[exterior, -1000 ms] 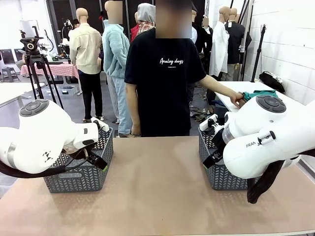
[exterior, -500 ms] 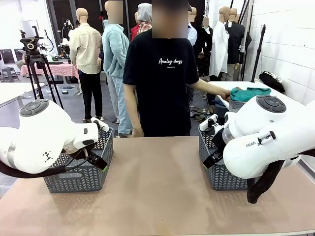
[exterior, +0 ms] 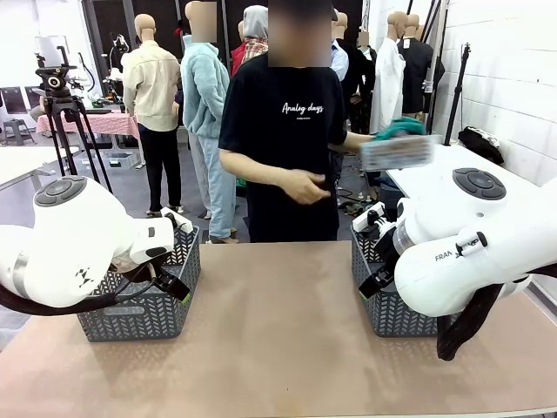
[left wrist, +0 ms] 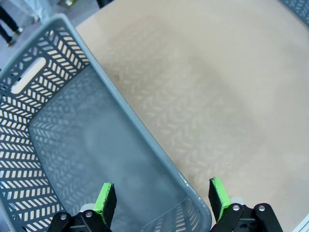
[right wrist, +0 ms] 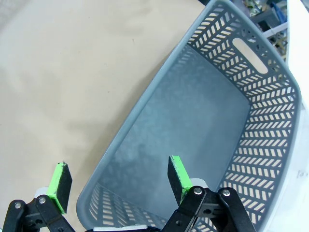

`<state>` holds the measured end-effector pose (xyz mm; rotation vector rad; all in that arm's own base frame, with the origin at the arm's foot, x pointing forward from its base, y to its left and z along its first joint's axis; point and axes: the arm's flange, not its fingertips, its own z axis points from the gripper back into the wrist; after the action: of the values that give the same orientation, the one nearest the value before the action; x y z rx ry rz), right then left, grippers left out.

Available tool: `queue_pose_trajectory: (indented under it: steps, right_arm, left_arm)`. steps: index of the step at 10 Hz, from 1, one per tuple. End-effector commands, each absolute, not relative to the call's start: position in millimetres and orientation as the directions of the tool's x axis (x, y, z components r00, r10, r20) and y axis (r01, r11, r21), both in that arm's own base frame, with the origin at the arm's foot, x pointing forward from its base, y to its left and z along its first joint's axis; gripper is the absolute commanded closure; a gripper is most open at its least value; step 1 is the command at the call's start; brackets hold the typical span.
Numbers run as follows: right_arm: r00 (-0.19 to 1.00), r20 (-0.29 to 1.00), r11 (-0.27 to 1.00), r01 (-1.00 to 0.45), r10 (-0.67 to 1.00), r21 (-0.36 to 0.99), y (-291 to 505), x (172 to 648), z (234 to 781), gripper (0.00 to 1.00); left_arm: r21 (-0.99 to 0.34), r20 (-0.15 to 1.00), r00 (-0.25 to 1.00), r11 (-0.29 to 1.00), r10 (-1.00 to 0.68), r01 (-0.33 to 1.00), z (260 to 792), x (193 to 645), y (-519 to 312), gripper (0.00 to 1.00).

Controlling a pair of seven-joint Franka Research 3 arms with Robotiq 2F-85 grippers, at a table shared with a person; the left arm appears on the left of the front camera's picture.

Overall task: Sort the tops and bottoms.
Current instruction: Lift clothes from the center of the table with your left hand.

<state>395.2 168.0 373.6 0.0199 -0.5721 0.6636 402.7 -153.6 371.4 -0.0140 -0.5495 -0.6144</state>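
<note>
Note that the person has raised the teal top (exterior: 400,129), resting in a blurred grey bin (exterior: 396,154), off the side table (exterior: 431,178). You now see the person's other hand (exterior: 305,185) before the torso.

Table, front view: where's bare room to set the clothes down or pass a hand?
Free: the wide tan strip of table between the left basket and the right basket, from near edge to far edge. Both baskets' insides are bare too. Crowded: each end, where the open left gripper and right gripper hang over the basket rims.
</note>
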Motion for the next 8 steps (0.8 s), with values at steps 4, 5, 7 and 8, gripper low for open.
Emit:
queue_pose_trajectory:
  steps: [4, 5, 7, 8]
  right_arm:
    - [0.64, 0.508, 0.794, -0.587, 0.576, -0.16, 167.9, 395.3, 373.6, 0.0]
    - [0.64, 0.508, 0.794, -0.587, 0.576, -0.16, 167.9, 395.3, 373.6, 0.0]
    - [0.64, 0.508, 0.794, -0.587, 0.576, -0.16, 167.9, 395.3, 373.6, 0.0]
    - [0.64, 0.508, 0.794, -0.587, 0.576, -0.16, 167.9, 395.3, 373.6, 0.0]
  left_arm:
    - [0.144, 0.495, 0.682, 0.825, -0.539, 0.547, 371.4, 403.5, -151.5, 0.0]
    - [0.144, 0.495, 0.682, 0.825, -0.539, 0.547, 371.4, 403.5, -151.5, 0.0]
    - [0.144, 0.495, 0.682, 0.825, -0.539, 0.547, 371.4, 403.5, -151.5, 0.0]
    - [0.144, 0.495, 0.682, 0.825, -0.539, 0.547, 371.4, 403.5, -151.5, 0.0]
